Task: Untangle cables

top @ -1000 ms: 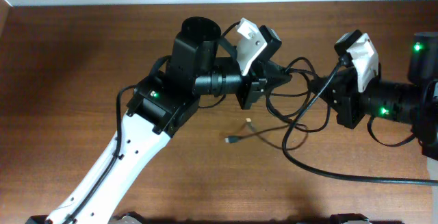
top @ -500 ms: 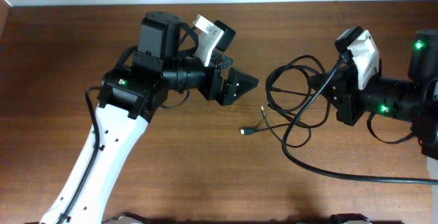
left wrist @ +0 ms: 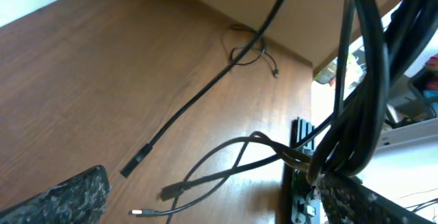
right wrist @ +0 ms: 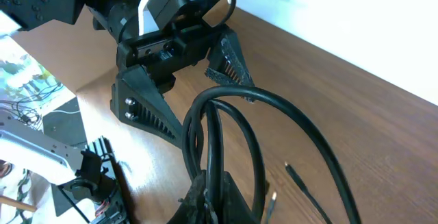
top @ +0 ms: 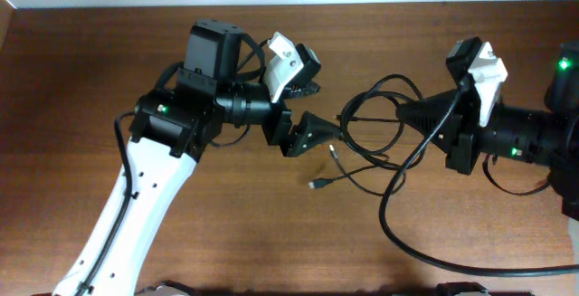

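Since the earlier overhead frames the left gripper [top: 319,111] had let go of the tangle and drawn away from it, and the free plug ends [top: 315,185] had shifted a little.

Left gripper: jaws released and spread wide, with nothing between them. The nearest loop of the cables [left wrist: 359,107] lay just ahead of the lower finger [top: 317,137]; whether they touched cannot be told.

Right gripper [top: 404,115]: jaws clenched on the cables, grasping several strands gathered at the fingertips. From that pinch the loops fanned out ahead of the jaws, toward the left gripper. The long cord that dropped below the jaws and ran out of the overhead frame was the right wrist camera's own cable.

The two short tails with plug ends hung in the air below and between the two grippers, apart from both.

Handling, as a judgement: the cords looked light, soft and springy. They probably would hold their curl rather than lie flat, and could slide through smooth fingers under a pull. A single strand would likely be the better hold, taken near a plug end or on an outer loop well ahead of the right jaws. Drawn away gently, it might open crossings instead of tightening them; a sharp tug risked cinching a knot.
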